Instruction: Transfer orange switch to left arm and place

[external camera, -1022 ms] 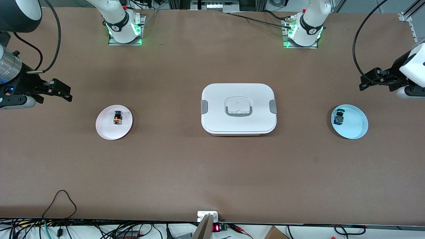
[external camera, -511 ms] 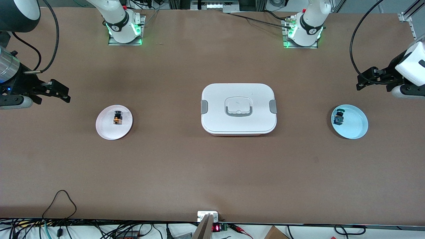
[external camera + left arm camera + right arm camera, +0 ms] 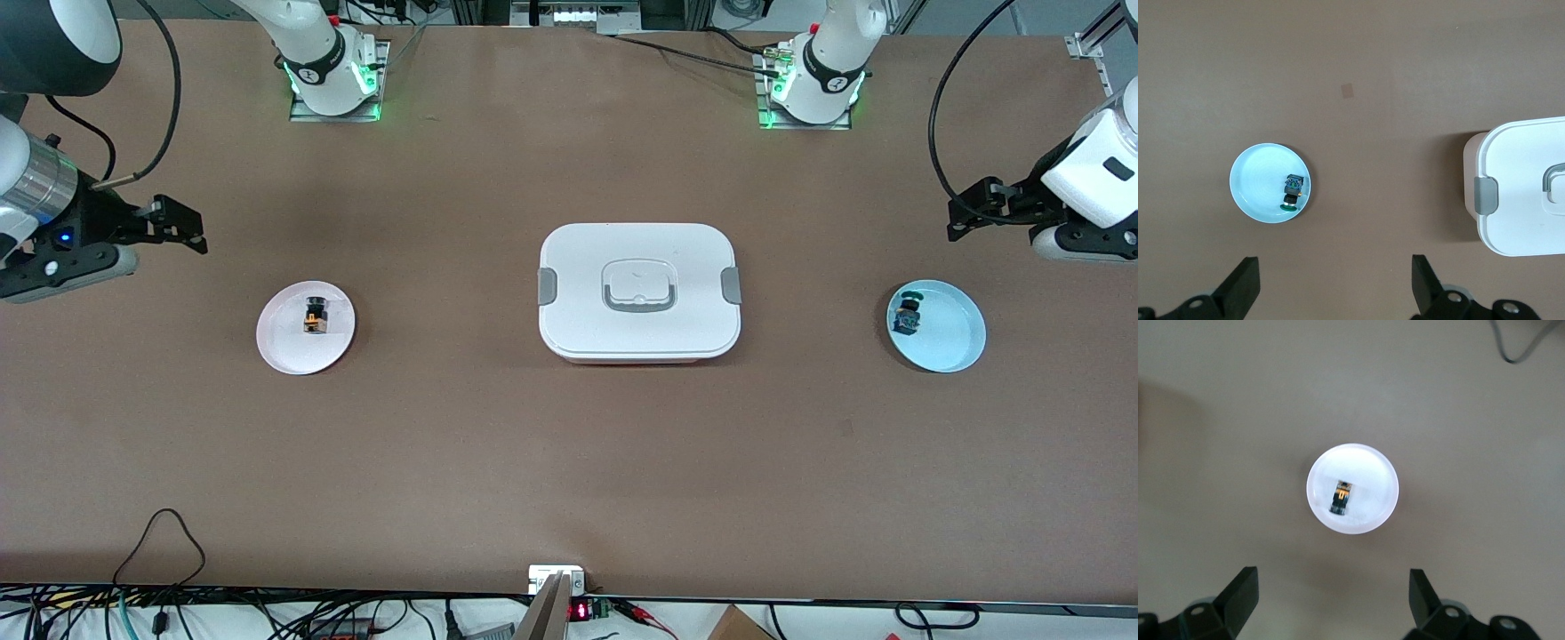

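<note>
Right gripper (image 3: 182, 233) hangs in the air over bare table at the right arm's end, fingers spread wide, nothing between them. The right wrist view looks straight down on the white plate (image 3: 1352, 488).

White plate (image 3: 305, 327) sits on the brown table (image 3: 569, 462). Orange switch (image 3: 314, 316) lies on it, close to the plate's centre, untouched.

Box (image 3: 638, 291) in mid-table, white lid on, grey clips (image 3: 548, 285) at both short ends, recessed handle (image 3: 638, 286) on top. Well apart from both plates.

Pale blue plate (image 3: 951, 342) toward the left arm's end. Blue-and-teal switch (image 3: 907, 312) rests on it near the rim that faces the box.

Left gripper (image 3: 969, 218) is up over bare table near the blue plate, fingers spread, empty.
</note>
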Robot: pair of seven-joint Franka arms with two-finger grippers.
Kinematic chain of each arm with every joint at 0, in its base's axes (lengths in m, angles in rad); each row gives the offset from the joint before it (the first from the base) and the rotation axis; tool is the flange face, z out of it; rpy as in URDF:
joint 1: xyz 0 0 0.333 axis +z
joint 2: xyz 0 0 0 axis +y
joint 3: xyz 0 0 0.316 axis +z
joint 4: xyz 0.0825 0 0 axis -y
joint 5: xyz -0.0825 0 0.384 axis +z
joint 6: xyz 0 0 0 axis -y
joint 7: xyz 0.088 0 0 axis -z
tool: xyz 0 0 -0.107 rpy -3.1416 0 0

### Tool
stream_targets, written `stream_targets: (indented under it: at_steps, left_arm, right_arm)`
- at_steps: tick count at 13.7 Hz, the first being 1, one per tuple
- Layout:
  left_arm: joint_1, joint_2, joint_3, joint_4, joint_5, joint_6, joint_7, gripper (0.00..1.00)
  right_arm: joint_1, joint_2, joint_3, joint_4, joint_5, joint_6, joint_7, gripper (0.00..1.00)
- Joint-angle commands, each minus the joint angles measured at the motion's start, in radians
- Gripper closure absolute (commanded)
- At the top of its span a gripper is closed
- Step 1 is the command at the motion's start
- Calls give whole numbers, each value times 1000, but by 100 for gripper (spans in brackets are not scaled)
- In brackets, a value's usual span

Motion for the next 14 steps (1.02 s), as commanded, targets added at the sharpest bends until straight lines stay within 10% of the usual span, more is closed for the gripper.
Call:
stream_targets:
  at_steps: [1, 14]
  left_arm:
    - [9, 16, 4, 29, 9, -7, -13, 0]
    - [9, 15, 4, 29, 10, -7, -14, 0]
  right_arm:
    - [-7, -28, -3, -82, 11, -4, -241, 0]
    - [-18, 8, -2, -630, -6, 605, -908, 0]
